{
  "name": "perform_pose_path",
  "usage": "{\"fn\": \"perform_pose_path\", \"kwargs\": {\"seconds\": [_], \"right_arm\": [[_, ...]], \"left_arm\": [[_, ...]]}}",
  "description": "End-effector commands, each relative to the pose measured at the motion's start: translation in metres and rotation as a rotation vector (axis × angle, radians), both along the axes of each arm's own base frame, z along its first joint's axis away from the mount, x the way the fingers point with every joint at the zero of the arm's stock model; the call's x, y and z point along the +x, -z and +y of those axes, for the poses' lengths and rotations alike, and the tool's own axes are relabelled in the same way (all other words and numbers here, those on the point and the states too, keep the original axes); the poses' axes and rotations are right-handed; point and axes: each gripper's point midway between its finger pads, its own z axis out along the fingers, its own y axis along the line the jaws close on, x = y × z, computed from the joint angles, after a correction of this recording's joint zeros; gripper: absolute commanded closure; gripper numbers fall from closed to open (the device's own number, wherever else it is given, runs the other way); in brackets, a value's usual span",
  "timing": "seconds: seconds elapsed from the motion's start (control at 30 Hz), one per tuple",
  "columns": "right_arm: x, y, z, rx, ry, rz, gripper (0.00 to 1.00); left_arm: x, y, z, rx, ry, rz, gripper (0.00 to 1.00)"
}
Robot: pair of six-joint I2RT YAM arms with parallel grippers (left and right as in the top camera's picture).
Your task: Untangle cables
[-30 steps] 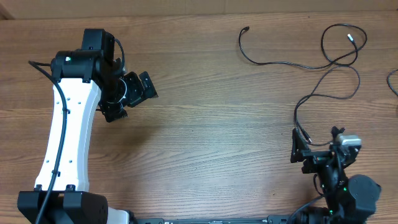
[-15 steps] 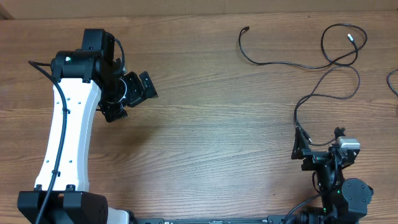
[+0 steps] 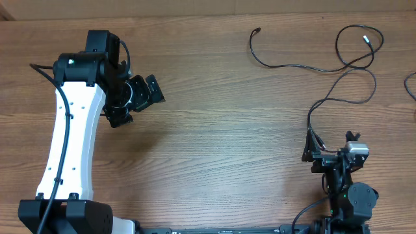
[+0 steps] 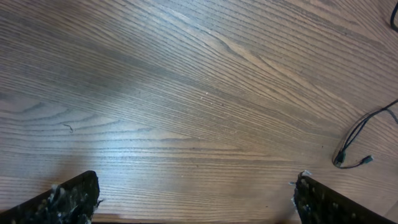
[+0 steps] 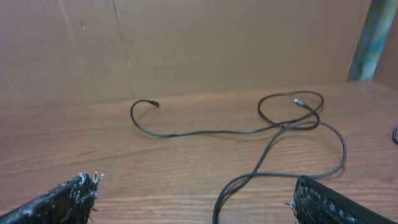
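Cables (image 3: 351,65) lie at the far right of the bench (image 3: 227,143), loops crossed at 1 o'clock from the right tool (image 3: 312,153). One strand trails 12-to-6, ending just beside it. Right tool released, nearer. Left tool (image 3: 144,93) also released, well apart at 9 o'clock.

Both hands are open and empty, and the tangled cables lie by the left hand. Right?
No. The overhead view shows the cables just ahead of the right hand, far from the left hand. Both hands are open and empty.
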Motion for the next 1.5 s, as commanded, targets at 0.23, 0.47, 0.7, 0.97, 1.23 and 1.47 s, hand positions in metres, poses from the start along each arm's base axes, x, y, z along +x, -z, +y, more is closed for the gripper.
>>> {"fn": "perform_pose_path", "kwargs": {"seconds": [0.23,0.47,0.7,0.97,1.23,1.47], "right_arm": [[0.002,-0.001,-0.004,-0.011,0.021,-0.038,0.00],[0.002,-0.001,-0.004,-0.011,0.021,-0.038,0.00],[0.002,-0.001,-0.004,-0.011,0.021,-0.037,0.00],[0.002,0.001,-0.004,-0.009,0.021,-0.025,0.00],[0.002,0.002,-0.004,-0.009,0.021,-0.024,0.00],[0.002,0.002,-0.004,-0.009,0.021,-0.024,0.00]], "left_arm": [[0.002,-0.001,0.002,0.007,-0.002,-0.006,0.00],[0.002,-0.001,0.002,0.007,-0.002,-0.006,0.01],[0.002,-0.001,0.002,0.007,-0.002,-0.006,0.01],[0.002,-0.001,0.002,0.007,-0.002,-0.006,0.01],[0.002,-0.001,0.002,0.008,-0.003,-0.006,0.00],[-0.006,-0.024,0.002,0.006,-0.003,-0.085,0.01]]}}
